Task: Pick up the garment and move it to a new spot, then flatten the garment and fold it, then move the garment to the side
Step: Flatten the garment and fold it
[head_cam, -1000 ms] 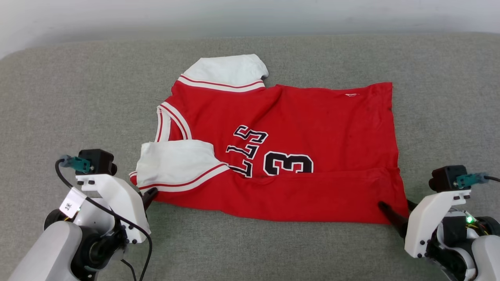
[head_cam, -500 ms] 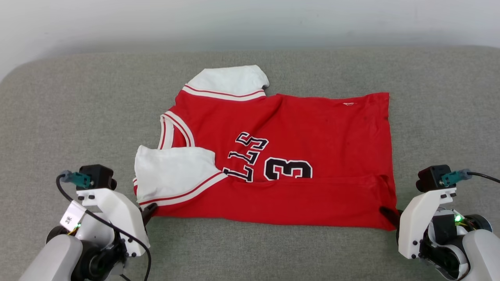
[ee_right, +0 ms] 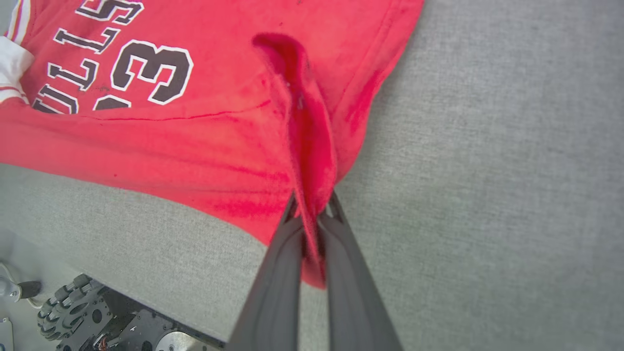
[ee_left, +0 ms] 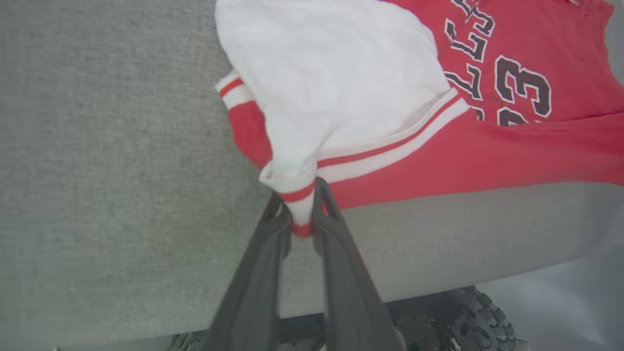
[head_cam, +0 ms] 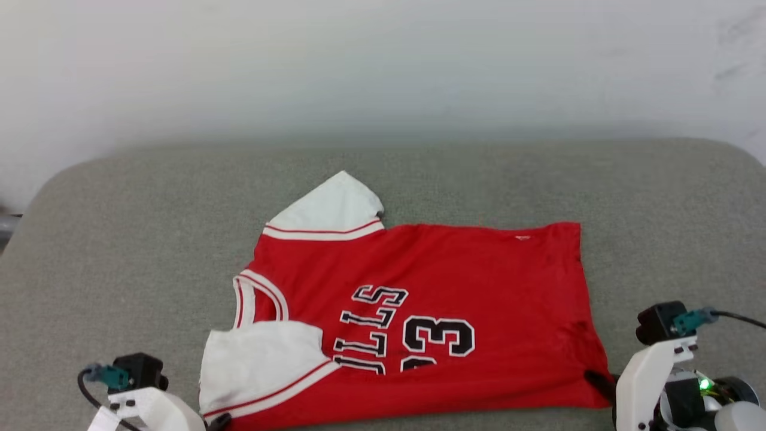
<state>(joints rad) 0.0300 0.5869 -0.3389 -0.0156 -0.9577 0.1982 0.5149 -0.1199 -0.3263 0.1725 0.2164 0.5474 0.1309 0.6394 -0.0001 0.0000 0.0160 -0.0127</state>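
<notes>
Head view: garment [head_cam: 419,269] spread number-up on grey cushion [head_cam: 119,239], close to the front edge. Left gripper [ee_left: 300,214] clamped on the white sleeve cuff, right gripper [ee_right: 313,204] clamped on a bunched red hem corner, both near corners raised a little. Probably past pick-up and relocation, now mid-flattening or starting the first fold; cannot tell which. Not yet smooth: far sleeve askew, creases by the hem. Left to do: finish smoothing, fold, then shift aside.
</notes>
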